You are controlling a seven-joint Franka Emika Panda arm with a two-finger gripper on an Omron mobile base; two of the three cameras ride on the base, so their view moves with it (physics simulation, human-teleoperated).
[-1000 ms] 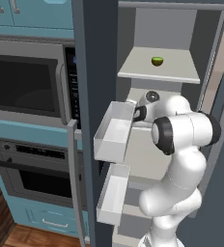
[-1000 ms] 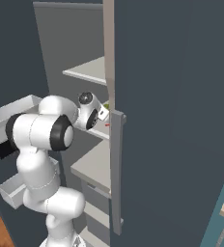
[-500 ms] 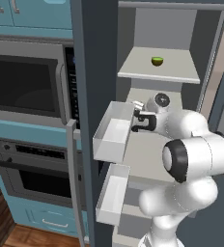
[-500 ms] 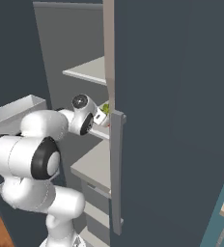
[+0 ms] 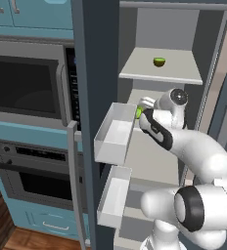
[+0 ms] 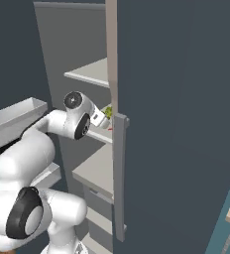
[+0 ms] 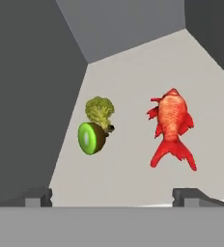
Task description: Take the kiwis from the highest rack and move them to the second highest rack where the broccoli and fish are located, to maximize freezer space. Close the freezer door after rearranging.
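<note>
Jaws (image 7: 111, 195): spread wide and empty, the two dark tips at the near edge of the second highest rack (image 7: 133, 183), pointing into the freezer (image 5: 211, 63). Kiwi, first (image 7: 91, 138): cut half, green face showing, lying on that rack just beyond the tips and touching the broccoli (image 7: 99, 110) behind it; apparently already delivered here. Fish (image 7: 172, 126): red-orange, lying flat beside the pair, apart from both, bare shelf all round it. Open room: clear board between fish and kiwi and along the rack's front edge; dark side wall close on the kiwi's side. Kiwi, second (image 5: 159, 61): alone on the highest rack (image 5: 179, 71), well back from its front lip, open shelf around it; judged the next pick. Freezer door (image 5: 93, 97): swung open, tray bins empty, not yet closed.
</note>
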